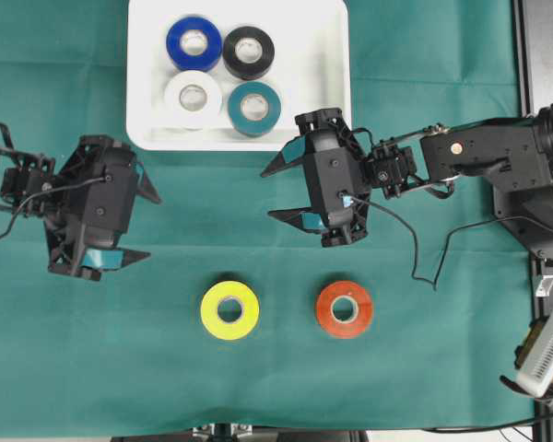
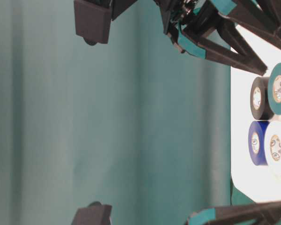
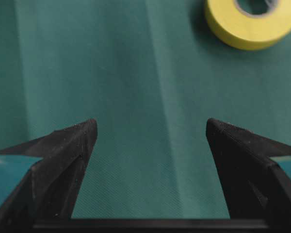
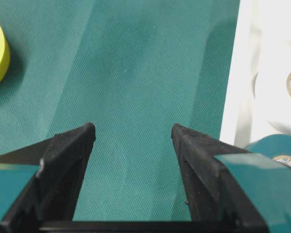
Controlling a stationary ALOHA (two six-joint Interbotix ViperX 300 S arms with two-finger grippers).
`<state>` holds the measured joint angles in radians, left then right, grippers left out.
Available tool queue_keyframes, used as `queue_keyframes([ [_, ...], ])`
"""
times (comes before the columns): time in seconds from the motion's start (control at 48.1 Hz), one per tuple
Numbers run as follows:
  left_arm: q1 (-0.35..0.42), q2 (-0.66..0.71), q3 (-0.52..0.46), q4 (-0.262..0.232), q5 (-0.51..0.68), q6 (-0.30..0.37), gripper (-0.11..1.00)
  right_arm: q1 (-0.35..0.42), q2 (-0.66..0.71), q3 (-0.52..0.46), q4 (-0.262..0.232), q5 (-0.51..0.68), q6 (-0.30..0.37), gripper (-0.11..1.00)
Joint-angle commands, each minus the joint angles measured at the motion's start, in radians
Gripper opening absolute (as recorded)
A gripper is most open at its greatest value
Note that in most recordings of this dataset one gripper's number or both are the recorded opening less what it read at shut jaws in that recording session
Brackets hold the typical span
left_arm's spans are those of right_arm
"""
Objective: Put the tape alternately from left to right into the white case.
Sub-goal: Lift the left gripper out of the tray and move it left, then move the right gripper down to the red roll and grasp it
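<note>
The white case (image 1: pixel 330 64) lies at the table's far middle and holds a blue roll (image 1: pixel 194 42), a black roll (image 1: pixel 249 52), a white roll (image 1: pixel 193 98) and a teal roll (image 1: pixel 254 108). A yellow roll (image 1: pixel 229 310) and a red-orange roll (image 1: pixel 344 309) lie flat on the green cloth nearer the front. My left gripper (image 1: pixel 153 226) hovers open left of the yellow roll (image 3: pixel 252 29), with nothing between its fingers. My right gripper (image 1: pixel 266 193) is open and empty just in front of the case's near edge (image 4: pixel 235 73), beside the teal roll (image 4: pixel 276 145).
Green cloth (image 1: pixel 442 74) covers the table. The right arm's cable (image 1: pixel 415 249) trails onto the cloth right of the red-orange roll. A dark frame (image 1: pixel 544 55) and a white device (image 1: pixel 546 350) stand at the right edge.
</note>
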<state>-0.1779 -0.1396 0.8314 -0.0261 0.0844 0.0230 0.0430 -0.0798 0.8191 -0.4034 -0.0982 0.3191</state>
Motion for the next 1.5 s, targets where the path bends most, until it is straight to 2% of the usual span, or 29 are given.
queue_keyframes([
  [0.0, -0.017, -0.034, 0.006, -0.002, -0.005, -0.035, 0.47, 0.002, -0.023, -0.011, 0.0, -0.008, 0.002, 0.68],
  [0.104, -0.025, -0.064, 0.035, -0.002, -0.005, -0.064, 0.47, 0.002, -0.025, -0.011, 0.0, -0.008, 0.002, 0.68],
  [0.395, -0.026, -0.147, 0.092, -0.002, -0.011, -0.067, 0.47, 0.002, -0.025, -0.005, 0.005, -0.005, 0.005, 0.68],
  [0.977, 0.009, -0.16, 0.124, -0.002, -0.04, -0.061, 0.47, 0.02, -0.071, 0.025, 0.005, 0.0, 0.011, 0.68],
  [1.476, 0.015, -0.153, 0.124, -0.002, -0.057, -0.063, 0.47, 0.161, -0.155, 0.095, 0.005, -0.005, 0.061, 0.68],
])
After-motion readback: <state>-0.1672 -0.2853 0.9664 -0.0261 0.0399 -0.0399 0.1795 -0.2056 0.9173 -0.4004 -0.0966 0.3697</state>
